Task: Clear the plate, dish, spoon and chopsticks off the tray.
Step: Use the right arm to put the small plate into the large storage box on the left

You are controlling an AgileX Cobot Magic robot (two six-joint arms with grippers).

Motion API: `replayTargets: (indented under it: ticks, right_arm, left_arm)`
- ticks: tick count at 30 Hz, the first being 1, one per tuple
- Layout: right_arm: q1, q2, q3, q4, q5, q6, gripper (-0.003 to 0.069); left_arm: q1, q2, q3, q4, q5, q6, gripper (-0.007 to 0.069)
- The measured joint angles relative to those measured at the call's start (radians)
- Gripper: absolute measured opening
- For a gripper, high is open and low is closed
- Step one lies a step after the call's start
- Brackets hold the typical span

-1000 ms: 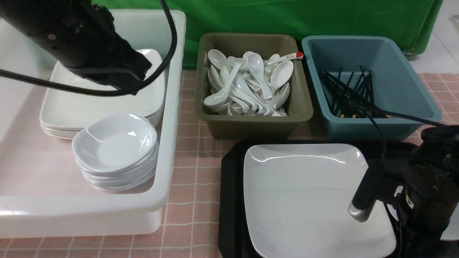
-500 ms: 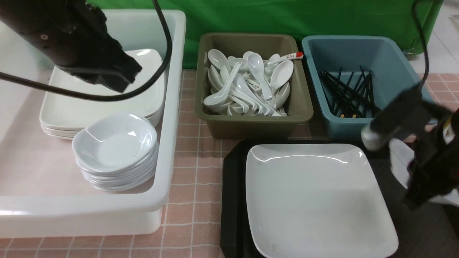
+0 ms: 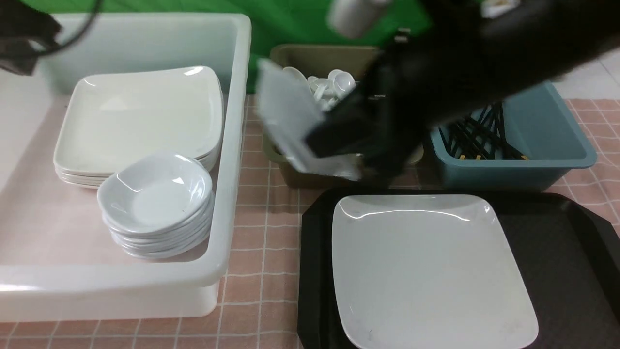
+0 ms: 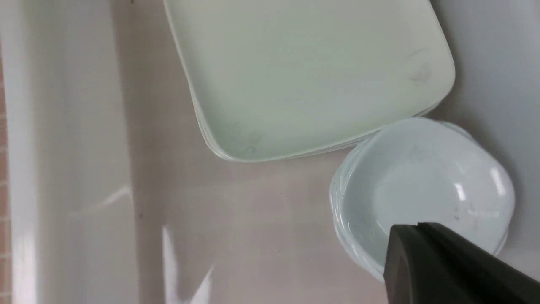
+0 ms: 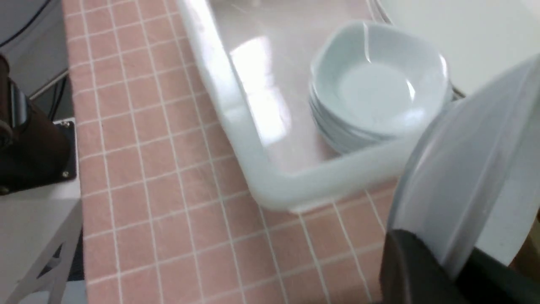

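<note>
- Change: a second ago your right gripper (image 3: 322,140) was low at the tray's right edge. It has since lifted and swung across, and now shows as a dark blur above the olive bin (image 3: 290,179).
- The dish (image 3: 286,111) has gone with it. The right wrist view shows the jaws pinching its rim, with the dish (image 5: 464,177) tilted steeply in the air just short of the white tub (image 5: 253,177).
- Your left gripper (image 3: 24,53) has backed off to the tub's far left corner. Its jaws are pressed together and hold nothing.
- Meaning, as a judgement: the dish is off the tray (image 3: 571,252) and headed for the stack of dishes (image 3: 155,194) at the tub's near right corner. It has not been released.
- The plate (image 3: 426,261) lies flat on the tray, filling the left and centre. The right side is bare black.
- No spoon or chopsticks show on the tray, so the plate looks like the last item after this one.
- Surface: a pink checked cloth (image 3: 261,252) carries the tub along its left side, which also holds a stack of plates (image 3: 140,116) towards its far wall.
- The olive bin, holding loose spoons (image 3: 334,82), and the blue bin (image 3: 557,145), holding black chopsticks (image 3: 479,135), stand at the far edge.
- Room: a green backdrop (image 3: 290,29) hangs behind the bins.
</note>
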Motion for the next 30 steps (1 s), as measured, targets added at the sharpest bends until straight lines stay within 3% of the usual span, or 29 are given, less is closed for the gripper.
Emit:
replayTargets:
  ticks: [4, 7, 19, 24, 26, 27, 29, 30]
  right_arm:
    - [0.11, 0.175, -0.182, -0.017, -0.053, -0.057, 0.008]
    - [0.171, 0.308, -0.297, -0.057, -0.102, -0.09, 0.008]
    - [0.248, 0.611, -0.42, -0.301, -0.263, -0.111, 0.009]
    - [0.254, 0.624, -0.425, -0.31, -0.276, -0.08, 0.0169]
    - [0.255, 0.623, -0.425, -0.31, -0.279, -0.054, 0.026]
    - [0.255, 0.623, -0.425, -0.31, -0.279, -0.051, 0.0267]
    - [0.255, 0.61, -0.425, -0.313, -0.265, -0.022, 0.0363]
    - [0.255, 0.606, -0.425, -0.313, -0.258, -0.013, 0.0378]
  left_arm:
    - [0.155, 0.0, 0.0, -0.158, 0.0, 0.005, 0.0004]
    - [0.199, 0.0, 0.0, -0.186, 0.0, 0.009, 0.0004]
    - [0.205, 0.0, 0.0, -0.212, 0.0, 0.051, 0.0003]
    - [0.205, 0.0, 0.0, -0.214, 0.0, 0.05, 0.0003]
    - [0.205, -0.001, 0.0, -0.214, 0.0, 0.05, 0.0003]
    - [0.205, -0.001, 0.0, -0.214, 0.0, 0.05, 0.0003]
    - [0.205, -0.001, 0.0, -0.214, 0.0, 0.05, 0.0003]
    - [0.205, -0.001, 0.0, -0.214, 0.0, 0.05, 0.0003]
